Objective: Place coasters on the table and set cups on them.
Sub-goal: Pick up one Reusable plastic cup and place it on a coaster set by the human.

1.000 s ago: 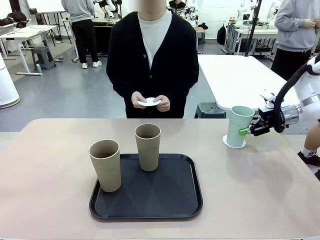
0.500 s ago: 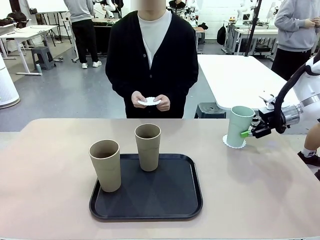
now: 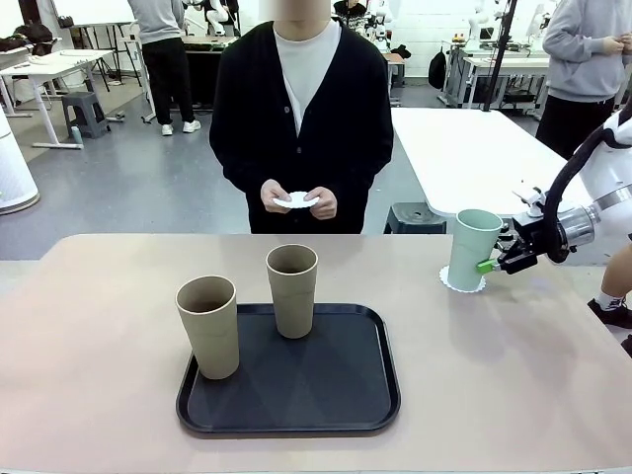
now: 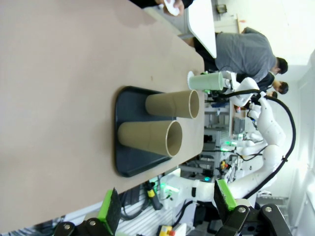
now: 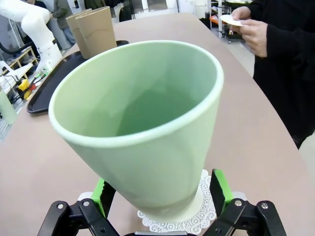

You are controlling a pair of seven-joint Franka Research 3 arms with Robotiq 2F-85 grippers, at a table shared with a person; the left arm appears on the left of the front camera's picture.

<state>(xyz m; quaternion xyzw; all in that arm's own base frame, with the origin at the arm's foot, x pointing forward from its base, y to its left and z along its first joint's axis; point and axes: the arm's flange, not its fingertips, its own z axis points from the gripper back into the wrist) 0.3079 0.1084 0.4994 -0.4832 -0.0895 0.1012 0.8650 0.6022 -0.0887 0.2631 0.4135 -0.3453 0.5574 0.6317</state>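
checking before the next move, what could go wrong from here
1. The right end effector is open, but its fingers flank the base of the mint cup; any sideways swing while backing off could tip this tall cup off its coaster.
2. The tan cups have no coasters laid yet; the person's hands hold something white, likely those, so an early pick has nowhere to land.

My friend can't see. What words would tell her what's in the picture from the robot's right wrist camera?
A mint green cup stands close up on a lacy white coaster on the beige table, between the right gripper's open green-padded fingers. Farther off, two tan cups stand on a black tray, and a person's hands hold another white coaster.
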